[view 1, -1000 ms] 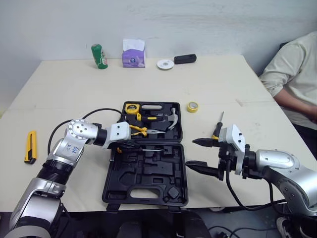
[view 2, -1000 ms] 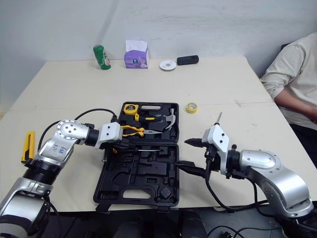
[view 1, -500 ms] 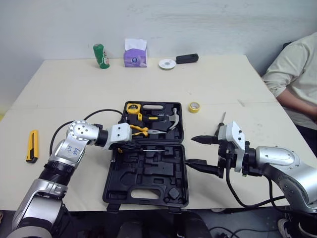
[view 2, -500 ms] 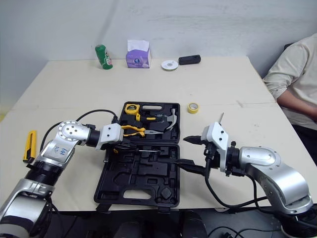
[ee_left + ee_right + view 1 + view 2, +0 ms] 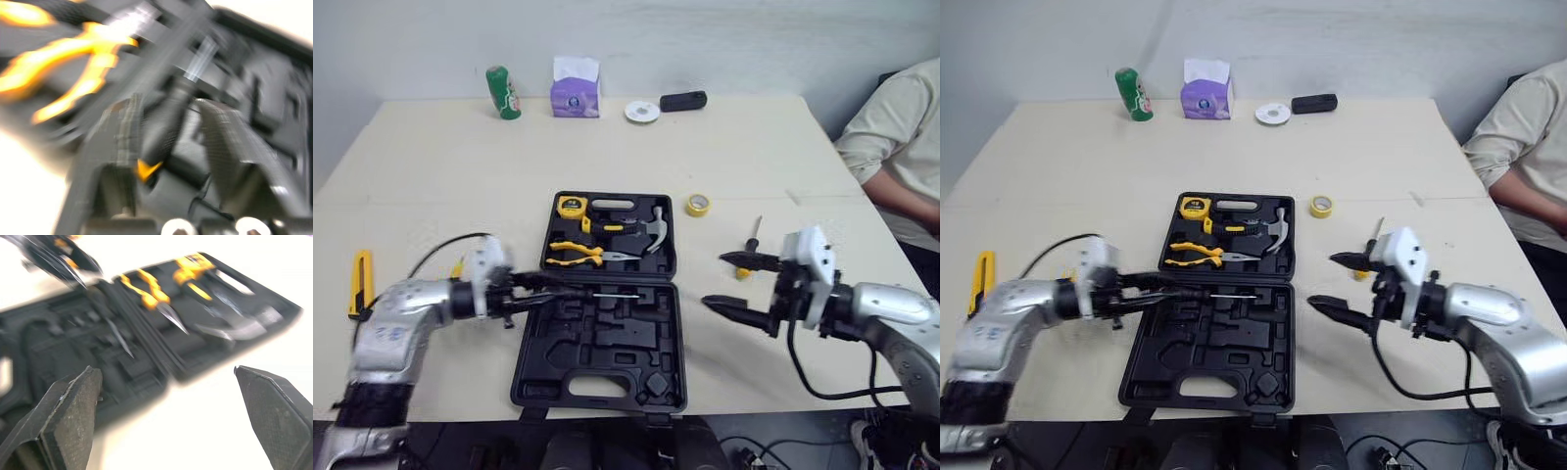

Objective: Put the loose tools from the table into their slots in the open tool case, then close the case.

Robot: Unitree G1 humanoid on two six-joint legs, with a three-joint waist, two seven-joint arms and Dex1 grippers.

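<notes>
The black tool case point(image 5: 599, 345) lies open mid-table. Its far half holds a tape measure, yellow pliers point(image 5: 576, 255) and a hammer point(image 5: 653, 229). A thin screwdriver point(image 5: 607, 294) lies across the near half by the hinge. My left gripper point(image 5: 540, 291) is at the case's left edge, fingers point(image 5: 122, 139) parted around the screwdriver's black handle point(image 5: 166, 125), a gap showing on one side. My right gripper point(image 5: 729, 281) hovers wide open, just right of the case. A second black-and-yellow screwdriver point(image 5: 750, 242) lies loose on the table beyond it.
A yellow tape roll point(image 5: 698, 204) sits right of the case and a yellow utility knife point(image 5: 358, 284) at far left. Green can point(image 5: 499, 92), tissue box point(image 5: 574, 86), white disc point(image 5: 642, 112) and a black object point(image 5: 683, 100) line the far edge. A person point(image 5: 901, 147) sits at right.
The camera has shifted. My left gripper has opened off the screwdriver and its arm has moved back to the left. The right gripper has drawn slightly away from the case.
</notes>
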